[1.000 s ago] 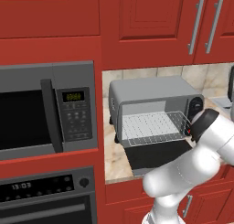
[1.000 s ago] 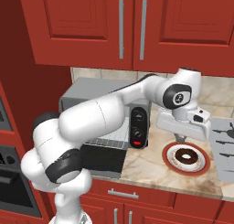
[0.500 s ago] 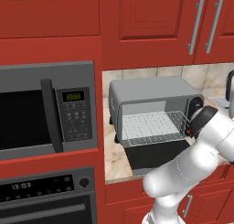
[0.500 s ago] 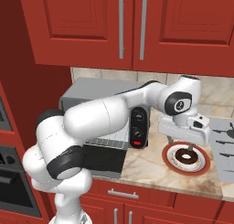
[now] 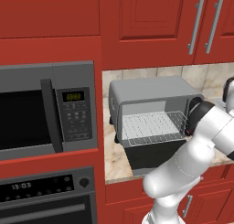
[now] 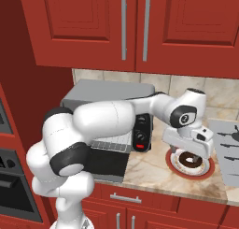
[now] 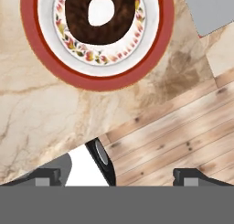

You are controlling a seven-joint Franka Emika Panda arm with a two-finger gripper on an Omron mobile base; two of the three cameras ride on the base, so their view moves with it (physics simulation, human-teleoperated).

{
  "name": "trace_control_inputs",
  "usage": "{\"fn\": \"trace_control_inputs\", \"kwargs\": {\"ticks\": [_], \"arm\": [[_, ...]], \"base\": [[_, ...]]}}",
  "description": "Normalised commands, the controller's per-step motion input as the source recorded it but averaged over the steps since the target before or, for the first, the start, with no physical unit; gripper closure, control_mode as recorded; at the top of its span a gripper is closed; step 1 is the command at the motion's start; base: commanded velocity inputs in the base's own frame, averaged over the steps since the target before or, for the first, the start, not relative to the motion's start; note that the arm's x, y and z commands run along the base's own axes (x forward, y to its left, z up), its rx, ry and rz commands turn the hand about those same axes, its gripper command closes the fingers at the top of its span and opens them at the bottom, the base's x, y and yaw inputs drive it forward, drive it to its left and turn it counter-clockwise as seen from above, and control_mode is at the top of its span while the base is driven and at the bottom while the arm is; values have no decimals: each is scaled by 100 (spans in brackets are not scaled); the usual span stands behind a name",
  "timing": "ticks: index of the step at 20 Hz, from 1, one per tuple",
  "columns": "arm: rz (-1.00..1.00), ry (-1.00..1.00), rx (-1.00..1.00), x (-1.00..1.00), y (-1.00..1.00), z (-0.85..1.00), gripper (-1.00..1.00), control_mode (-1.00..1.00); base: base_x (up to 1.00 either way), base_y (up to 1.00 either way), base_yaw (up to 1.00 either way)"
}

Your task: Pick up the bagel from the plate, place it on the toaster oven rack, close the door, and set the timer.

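- Left base view: the toaster oven (image 5: 153,113) stands with its door (image 5: 153,157) dropped open and the toaster oven rack (image 5: 153,127) bare; the arm's elbow blocks everything beyond.
- Right base view: the gripper (image 6: 192,147) hangs just above the bagel (image 6: 190,159) on the plate (image 6: 176,165); the jaw gap is hard to judge here.
- Hand view: fingertips (image 7: 45,176) spread wide, nothing between them. The bagel (image 7: 101,13) lies ahead of the claw, off-centre toward that fingertip's side; being a ring, it favours no axis.

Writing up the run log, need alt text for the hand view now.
A dark brown bagel lies on a red-rimmed white plate on a marble counter, seen from above; the tool is open, its fingertips wide apart at the bottom.
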Motion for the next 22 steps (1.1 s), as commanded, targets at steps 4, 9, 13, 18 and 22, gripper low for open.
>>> {"fn": "trace_control_inputs", "kwargs": {"ticks": [4,9,13,18,22], "arm": [[-16,-1,7,15,-5,-37,-100,-100],[-15,1,0,38,-17,-22,-100,-100],[-11,16,0,37,-29,-5,-100,-100],[-3,10,0,28,-37,-8,-100,-100],[0,0,7,12,-36,-6,-100,-100]], "base": [[0,0,0],[0,0,0],[0,0,0],[0,0,0],[0,0,0]]}}
